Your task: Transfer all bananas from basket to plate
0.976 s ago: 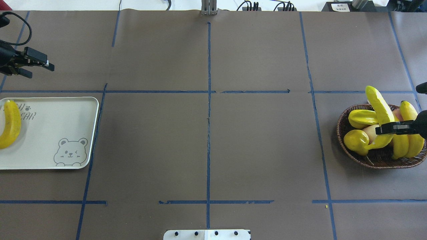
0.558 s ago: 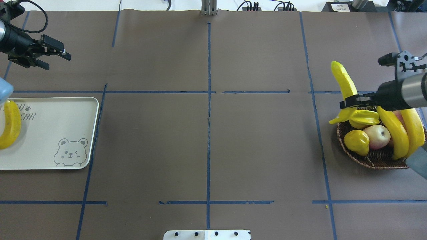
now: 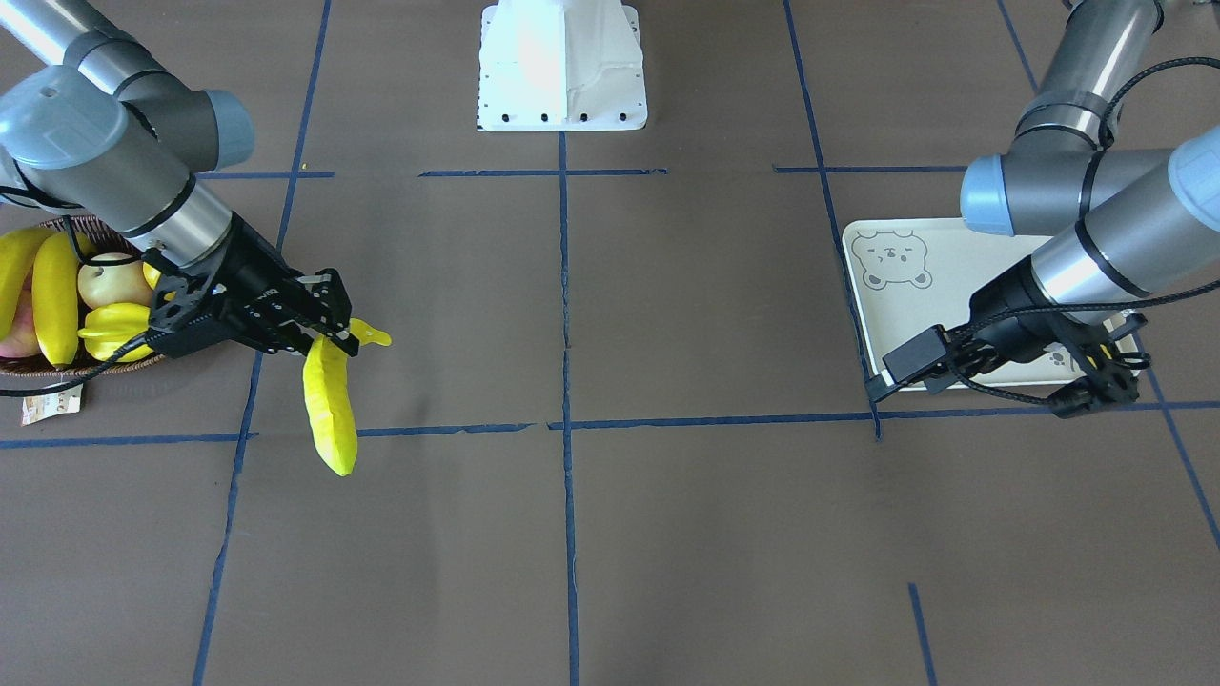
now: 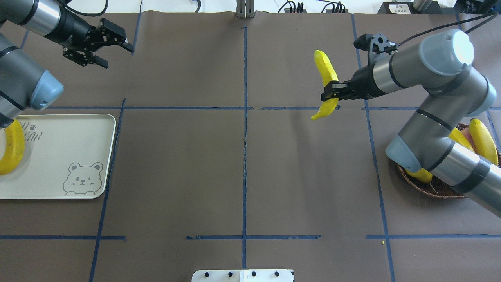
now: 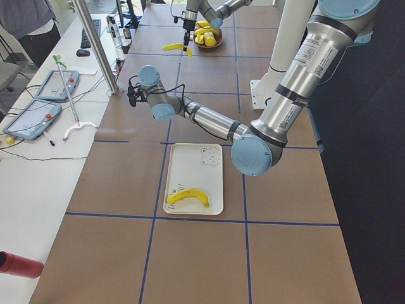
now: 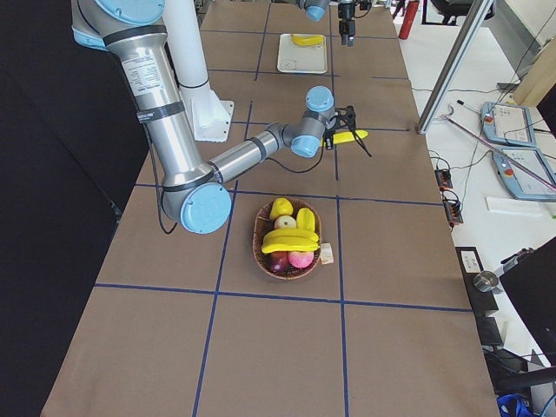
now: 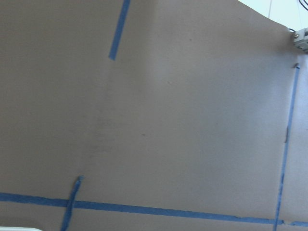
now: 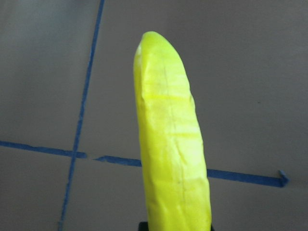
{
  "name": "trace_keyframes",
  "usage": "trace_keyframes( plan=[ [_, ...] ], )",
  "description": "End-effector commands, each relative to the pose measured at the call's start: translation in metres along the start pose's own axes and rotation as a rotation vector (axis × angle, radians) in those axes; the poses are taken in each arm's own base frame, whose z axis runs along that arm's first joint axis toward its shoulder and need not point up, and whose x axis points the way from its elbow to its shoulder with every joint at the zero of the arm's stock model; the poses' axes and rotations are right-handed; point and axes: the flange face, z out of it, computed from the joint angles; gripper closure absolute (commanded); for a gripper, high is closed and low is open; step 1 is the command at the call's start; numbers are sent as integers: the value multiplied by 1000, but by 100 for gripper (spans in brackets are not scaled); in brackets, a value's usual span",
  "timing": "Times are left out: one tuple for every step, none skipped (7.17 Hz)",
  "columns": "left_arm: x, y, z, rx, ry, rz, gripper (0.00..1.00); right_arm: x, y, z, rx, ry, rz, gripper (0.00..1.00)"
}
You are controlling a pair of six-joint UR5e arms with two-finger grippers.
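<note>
One banana point(image 4: 11, 147) lies on the plate point(image 4: 58, 164), well away from my left fingers point(image 4: 117, 56), which hover spread wide and empty. My right fingers point(image 4: 330, 94) pinch a second banana point(image 4: 325, 70) near its stem end, high above the desk point(image 4: 242, 176), the basket point(image 4: 426, 188) well behind them. Best to carry it steadily towards the plate, then lower it flat before releasing.

The flat cream-white rectangular plate point(image 4: 70, 149) lies at the table's point(image 4: 176, 176) left end (one long yellow banana point(image 4: 11, 150) on it); the oval dark-brown wicker basket point(image 4: 428, 189) sits far right.
</note>
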Motion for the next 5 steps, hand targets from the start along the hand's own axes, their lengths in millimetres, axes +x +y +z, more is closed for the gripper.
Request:
trace_keyframes(
  plan=[
    [73,11,4,11,56,-44,0,-75,-3,20,33,-60,49,97],
    [114,24,16,43,84,-102,0,-119,4,32,74,-88,83,97],
    [147,39,29,74,109,-148,0,-145,13,39,93,-108,103,97],
    [172,59,47,96,128,-170,0,-163,21,43,96,-126,99,97],
    [199,81,65,111,149,-182,0,-172,29,47,106,-131,95,97]
  ],
)
